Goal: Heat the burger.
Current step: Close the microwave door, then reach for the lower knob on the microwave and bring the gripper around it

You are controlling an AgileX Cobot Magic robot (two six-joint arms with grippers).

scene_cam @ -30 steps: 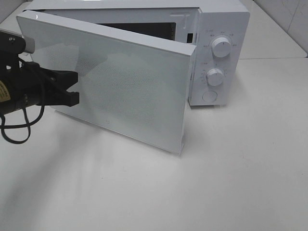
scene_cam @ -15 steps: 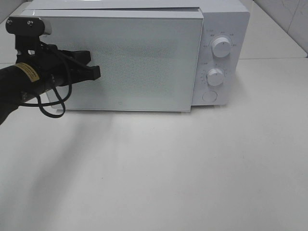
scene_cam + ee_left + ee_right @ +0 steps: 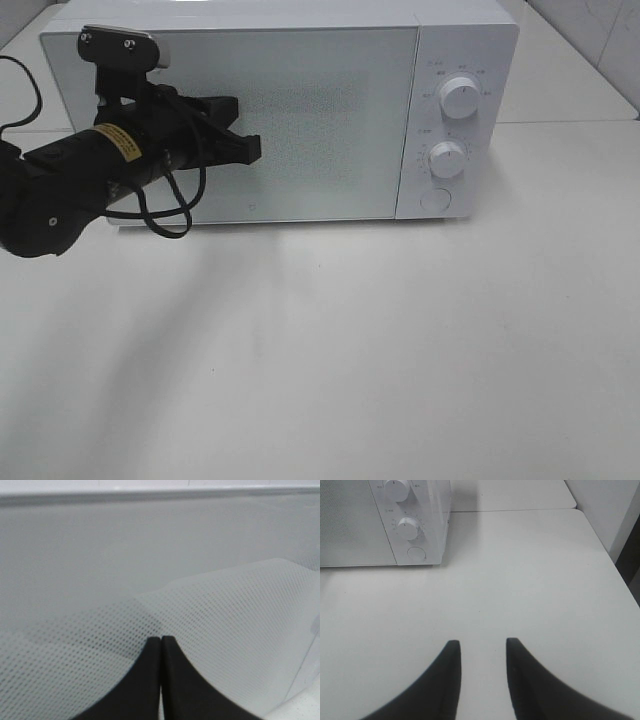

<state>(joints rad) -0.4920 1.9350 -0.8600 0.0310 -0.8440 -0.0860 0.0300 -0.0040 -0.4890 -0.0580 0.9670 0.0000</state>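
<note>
The left gripper (image 3: pixel 161 639) is keeping its two black fingers (image 3: pixel 185 680) pressed flat together, with nothing between them. Its tips are pointing at the dotted window of the door (image 3: pixel 330 120), left of the door's middle, either touching it or just off it; which one cannot be told. The door is lying flush with the front of the white microwave (image 3: pixel 470 40). Behind the gripper, the left arm (image 3: pixel 70 185) is reaching in from the left, and a black cable (image 3: pixel 165 218) is looping under it.

The right gripper (image 3: pixel 481 642) is holding its fingers (image 3: pixel 451 680) apart with nothing between them, hanging over the bare white table (image 3: pixel 400 350), to the near right of the microwave.

On the microwave's right panel, two round knobs (image 3: pixel 459 98) are sitting one above the other, with a round button (image 3: pixel 434 200) below them.

The burger is showing in none of the views, so its place cannot be told.
</note>
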